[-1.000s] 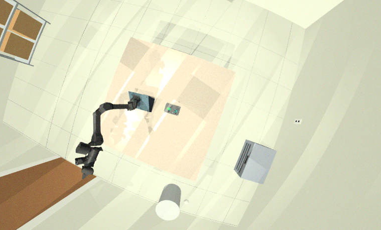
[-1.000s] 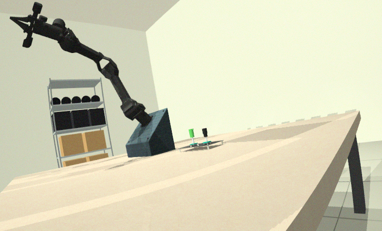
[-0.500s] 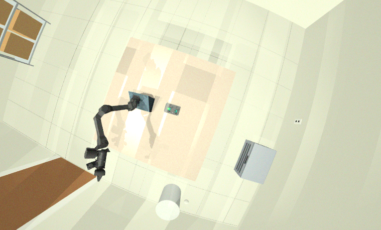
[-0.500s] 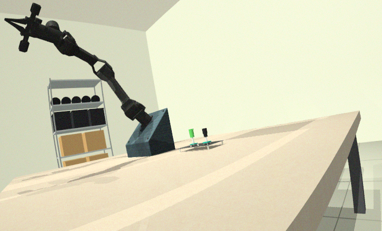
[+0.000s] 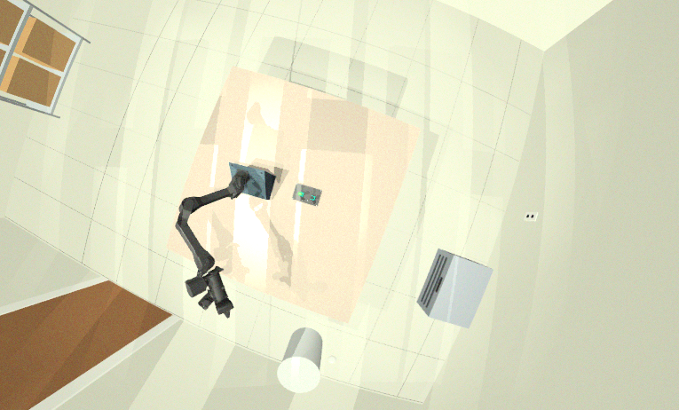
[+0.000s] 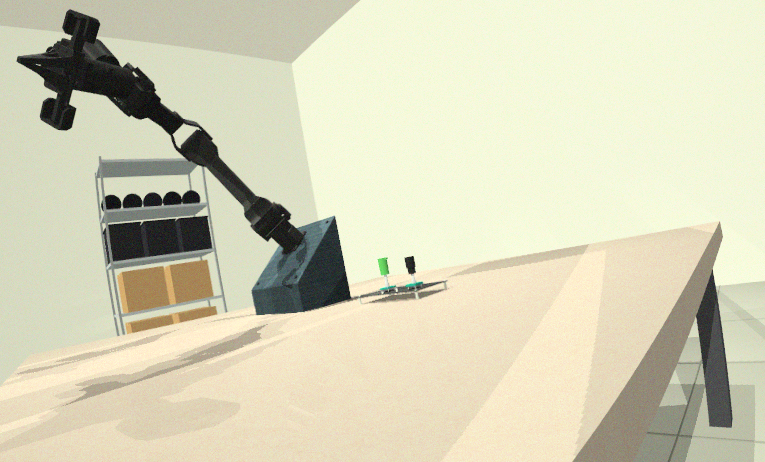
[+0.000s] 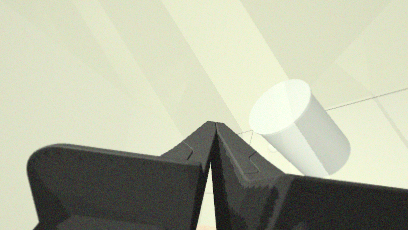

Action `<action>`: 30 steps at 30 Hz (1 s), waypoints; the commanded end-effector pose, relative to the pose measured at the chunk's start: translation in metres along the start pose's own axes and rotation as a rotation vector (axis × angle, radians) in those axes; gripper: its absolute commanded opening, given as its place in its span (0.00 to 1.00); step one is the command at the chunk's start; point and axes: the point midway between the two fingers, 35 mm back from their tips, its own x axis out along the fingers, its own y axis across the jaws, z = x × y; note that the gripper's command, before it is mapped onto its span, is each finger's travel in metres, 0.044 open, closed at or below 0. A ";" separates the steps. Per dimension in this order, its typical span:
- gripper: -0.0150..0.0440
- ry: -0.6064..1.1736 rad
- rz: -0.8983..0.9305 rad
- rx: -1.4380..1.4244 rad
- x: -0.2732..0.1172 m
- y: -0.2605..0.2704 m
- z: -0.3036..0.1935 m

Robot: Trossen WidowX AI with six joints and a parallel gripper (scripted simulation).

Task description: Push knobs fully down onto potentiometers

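Two knobs, one green (image 6: 383,266) and one black (image 6: 410,265), stand high on their shafts above your circuit board (image 5: 315,200) (image 6: 431,285), on the table (image 5: 331,254) (image 6: 344,367) beside the wedge-shaped base (image 5: 267,190) (image 6: 322,275), while your gripper (image 5: 227,314) (image 6: 20,59) (image 7: 213,130), fully closed and empty, points well away.

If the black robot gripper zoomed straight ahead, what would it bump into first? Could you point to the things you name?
Probably the pale room surface (image 7: 210,65) ahead; I can't tell wall from floor. The black gripper (image 5: 227,315) (image 6: 19,59) (image 7: 213,130) looks likely to miss the white cylinder (image 5: 308,341) (image 7: 315,135), though depth is unclear.
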 end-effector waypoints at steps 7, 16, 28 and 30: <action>0.25 0.242 -0.002 -0.023 0.007 0.003 -0.091; 0.25 0.516 -0.028 -0.111 -0.006 0.008 -0.198; 0.25 0.851 -0.007 -0.255 -0.064 0.021 -0.320; 0.25 0.906 -0.007 -0.284 -0.077 0.021 -0.339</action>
